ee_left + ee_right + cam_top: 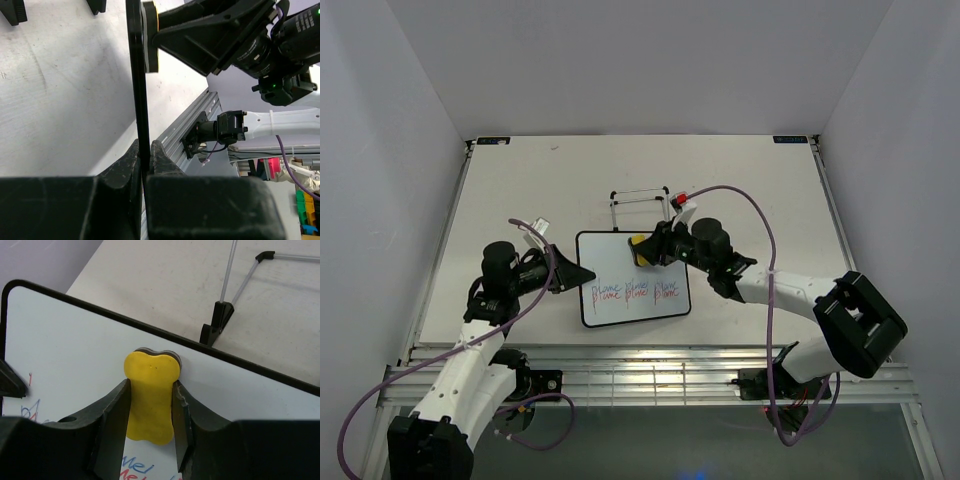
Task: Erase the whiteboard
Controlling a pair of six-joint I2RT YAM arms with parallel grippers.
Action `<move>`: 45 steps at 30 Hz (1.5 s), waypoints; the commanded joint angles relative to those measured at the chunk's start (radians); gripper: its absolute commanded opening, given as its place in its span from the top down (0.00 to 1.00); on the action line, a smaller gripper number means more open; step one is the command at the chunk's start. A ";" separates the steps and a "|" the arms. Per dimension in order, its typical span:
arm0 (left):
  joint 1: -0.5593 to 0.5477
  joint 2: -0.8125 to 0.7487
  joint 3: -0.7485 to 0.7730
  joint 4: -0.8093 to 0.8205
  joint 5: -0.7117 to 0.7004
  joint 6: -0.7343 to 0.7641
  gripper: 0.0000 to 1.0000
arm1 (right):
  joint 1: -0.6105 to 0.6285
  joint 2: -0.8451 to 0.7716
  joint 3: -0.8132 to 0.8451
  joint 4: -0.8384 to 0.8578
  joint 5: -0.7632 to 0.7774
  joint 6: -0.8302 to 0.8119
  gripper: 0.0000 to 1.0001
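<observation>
Clamping whiteboard edge, left pincer, right pincer squeezing yellow eraser, red-blue word written thrice.

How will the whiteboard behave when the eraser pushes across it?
Probably stiff: the whiteboard looks straight edge-on, pinched by the left gripper. Likely light, being thin. It might pivot about that one-edge grip when the eraser in the right gripper presses.
</observation>
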 commanded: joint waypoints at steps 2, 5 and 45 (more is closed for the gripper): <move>-0.032 -0.031 0.016 0.125 0.145 -0.004 1.00 | -0.050 0.039 0.031 -0.126 0.037 0.000 0.66; -0.032 -0.040 0.004 0.124 0.141 -0.006 1.00 | -0.136 0.028 -0.047 -0.131 0.046 -0.006 0.66; -0.086 -0.063 -0.030 0.136 -0.068 -0.090 1.00 | 0.479 -0.052 -0.089 -0.214 0.726 0.221 0.67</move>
